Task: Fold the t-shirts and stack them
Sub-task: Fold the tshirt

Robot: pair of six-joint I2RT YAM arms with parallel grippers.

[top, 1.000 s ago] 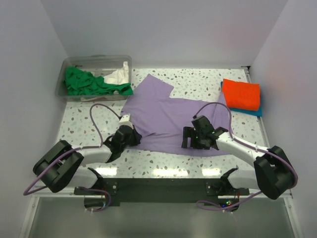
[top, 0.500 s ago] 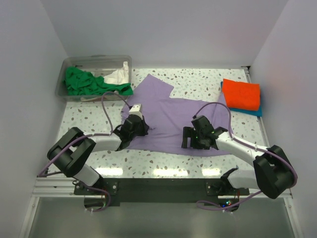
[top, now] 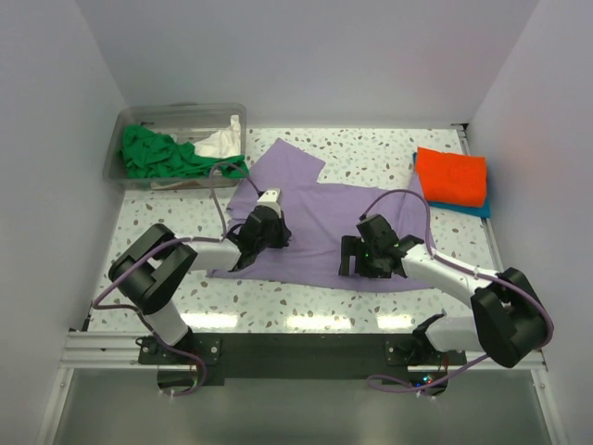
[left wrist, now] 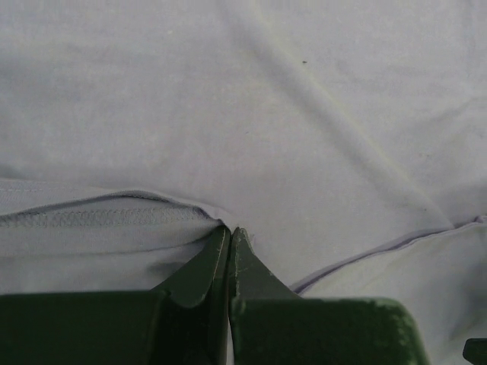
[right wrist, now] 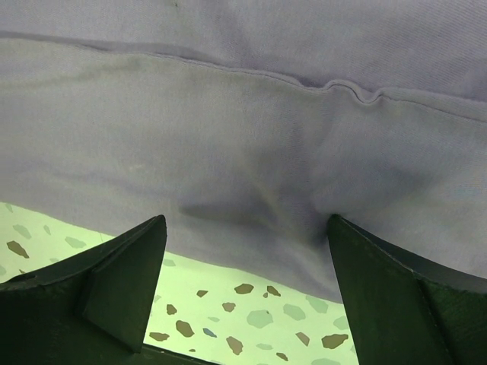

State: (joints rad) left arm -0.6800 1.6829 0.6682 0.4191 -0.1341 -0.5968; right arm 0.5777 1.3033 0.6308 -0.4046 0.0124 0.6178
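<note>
Right now the left gripper (left wrist: 230,232) is pinching shut on the lavender t-shirt (top: 315,213), its jaws meeting on a stitched hem (left wrist: 99,217) at the shirt's left side, with only a thin lip of cloth showing between the tips. The right gripper (right wrist: 245,220) is standing wide open over the shirt's near edge, holding nothing; whether its tips are touching the cloth I cannot tell.

The shirt is lying spread across the middle of the table (top: 371,148), one sleeve reaching toward the far left.

Judging from this, the main risk is sitting in that shallow pinch: if the left arm pulls across quickly, the hem is likely to be slipping out of the jaws. With nothing pinning the cloth on the right, the whole shirt may be sliding along instead of folding, bunching toward the open gripper. An uneven pull could also be leaving a skewed fold.

The clear tub (top: 176,109) at the far left corner is holding a crumpled green t-shirt (top: 157,153) and a white t-shirt (top: 220,144), the green one spilling over its near wall. At the far right an orange t-shirt (top: 450,174) is lying folded on a blue t-shirt (top: 482,209), well apart from both arms.
</note>
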